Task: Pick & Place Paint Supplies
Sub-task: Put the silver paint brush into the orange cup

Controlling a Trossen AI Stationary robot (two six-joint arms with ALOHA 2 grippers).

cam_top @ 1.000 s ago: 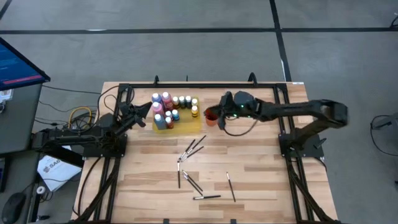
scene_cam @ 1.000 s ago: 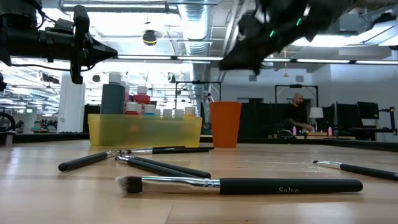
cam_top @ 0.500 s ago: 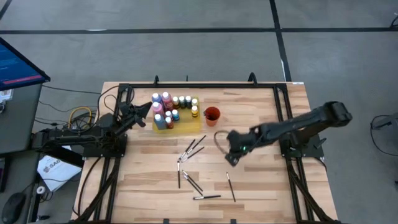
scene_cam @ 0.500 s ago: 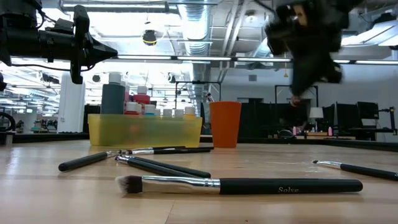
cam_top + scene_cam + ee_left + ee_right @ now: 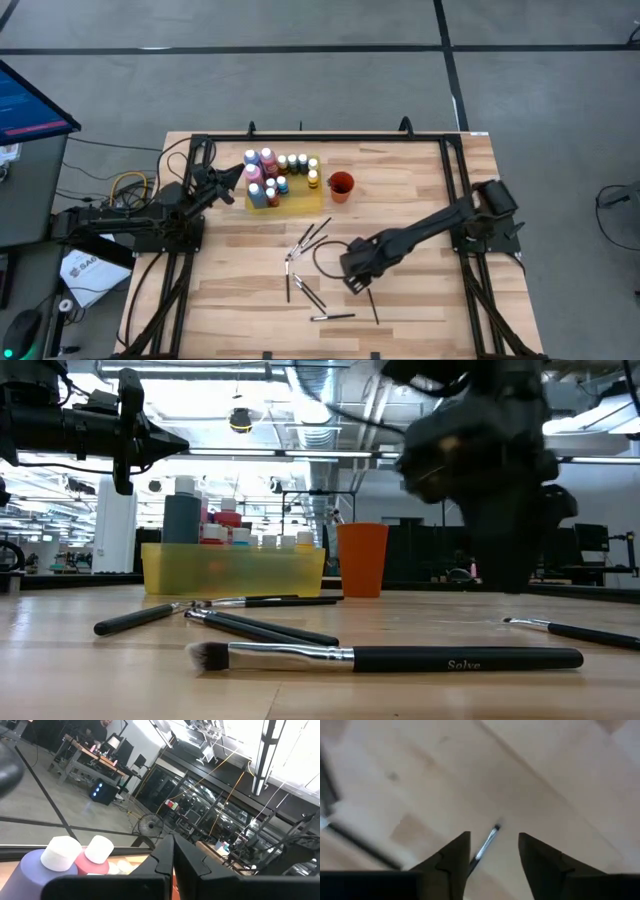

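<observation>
While left pincer (image 5: 243,170) waited pressed together beside paint bottles (image 5: 268,172), right pincer (image 5: 492,851) hung over tabletop (image 5: 420,300), fingers apart, straddling brush (image 5: 485,847), not gripping.

Two dark fingers (image 5: 165,857) of the left gripper (image 5: 173,855) rise from the bottom centre of the frame, pressed together with only a thin seam between them. At lower left stand two bottles side by side: a purple bottle (image 5: 30,877) and, just to its right, a pink bottle (image 5: 92,869), each with a white cap. Smaller pale caps (image 5: 120,866) show faintly behind them. Beyond lies a large room: a grey floor with dark lines at left, a desk (image 5: 92,757) with a person (image 5: 97,727) at upper left, a floor fan (image 5: 150,825) near the centre, and racks with hanging cables across the right.
</observation>
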